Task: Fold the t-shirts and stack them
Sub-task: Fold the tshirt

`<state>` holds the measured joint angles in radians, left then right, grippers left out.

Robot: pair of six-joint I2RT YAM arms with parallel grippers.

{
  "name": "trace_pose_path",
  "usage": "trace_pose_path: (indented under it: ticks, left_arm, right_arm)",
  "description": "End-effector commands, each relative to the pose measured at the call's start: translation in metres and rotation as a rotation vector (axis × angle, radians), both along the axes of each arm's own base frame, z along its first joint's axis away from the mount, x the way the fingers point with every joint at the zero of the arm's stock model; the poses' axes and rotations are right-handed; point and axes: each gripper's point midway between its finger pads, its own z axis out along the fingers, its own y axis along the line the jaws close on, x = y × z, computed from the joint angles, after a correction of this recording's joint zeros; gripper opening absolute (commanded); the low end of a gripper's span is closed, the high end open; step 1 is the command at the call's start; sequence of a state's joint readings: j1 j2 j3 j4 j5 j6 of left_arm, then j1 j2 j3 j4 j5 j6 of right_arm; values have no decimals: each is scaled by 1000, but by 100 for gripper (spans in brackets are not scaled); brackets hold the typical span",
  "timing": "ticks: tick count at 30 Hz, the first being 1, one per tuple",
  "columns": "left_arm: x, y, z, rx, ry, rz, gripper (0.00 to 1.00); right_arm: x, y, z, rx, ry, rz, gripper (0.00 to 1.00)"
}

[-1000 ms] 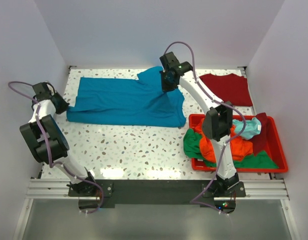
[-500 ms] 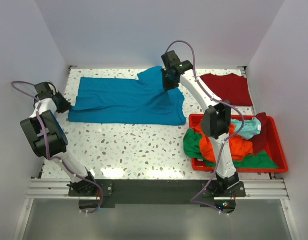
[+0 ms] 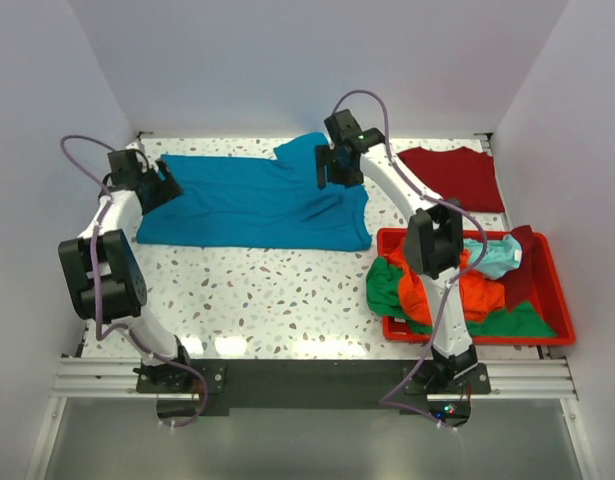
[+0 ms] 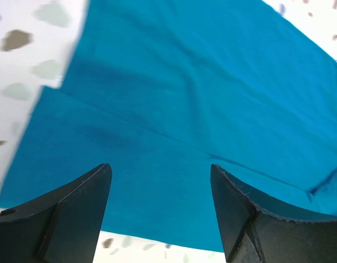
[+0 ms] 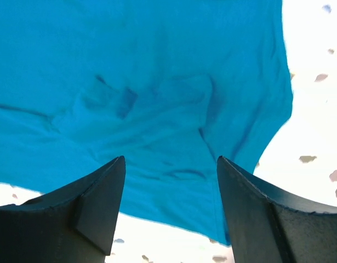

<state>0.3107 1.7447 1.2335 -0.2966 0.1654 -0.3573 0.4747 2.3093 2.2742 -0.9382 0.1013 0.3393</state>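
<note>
The teal-blue t-shirt lies folded into a long band across the back of the table. My left gripper hovers over its left end, jaws open, with only cloth below the empty gap. My right gripper hangs over the shirt's rumpled right part, also open and empty. A dark red t-shirt lies flat at the back right. Orange, green and pale aqua shirts are heaped in the bin.
The red plastic bin stands at the right front, next to the right arm's elbow. White walls close in the table on the left, back and right. Speckled tabletop shows in front of the teal shirt.
Both grippers have gone from shut to open, letting go of the teal shirt. The left gripper swung from the shirt's near-left corner toward the back and right, over its left end.
</note>
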Motion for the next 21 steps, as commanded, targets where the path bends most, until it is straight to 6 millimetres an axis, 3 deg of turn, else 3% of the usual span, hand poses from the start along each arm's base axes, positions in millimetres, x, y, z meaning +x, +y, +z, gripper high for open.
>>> trace_pose_path:
  ticks: [1, 2, 3, 5, 6, 18, 21]
  left_arm:
    - [8, -30, 24, 35, -96, -52, 78]
    - [7, -35, 19, 23, -87, -60, 78]
    - [6, -40, 15, 11, -77, -68, 78]
    - [2, -49, 1, -20, -52, -77, 78]
    - [0, -50, -2, -27, -49, -77, 78]
    - [-41, -53, -83, -34, 174, -102, 77]
    - [-52, -49, -92, -10, 217, -100, 79]
  right_arm:
    - [-19, 1, 29, 80, -27, 30, 71]
    - [-25, 1, 25, 89, -14, 36, 71]
    - [-40, -2, 4, 81, 41, 39, 71]
    - [-49, 1, -2, 118, 48, 48, 71]
    - [-61, -3, -21, 107, 95, 49, 71]
    - [-93, -8, -91, 103, 234, 41, 71]
    - [-107, -15, -108, 74, 289, 46, 70]
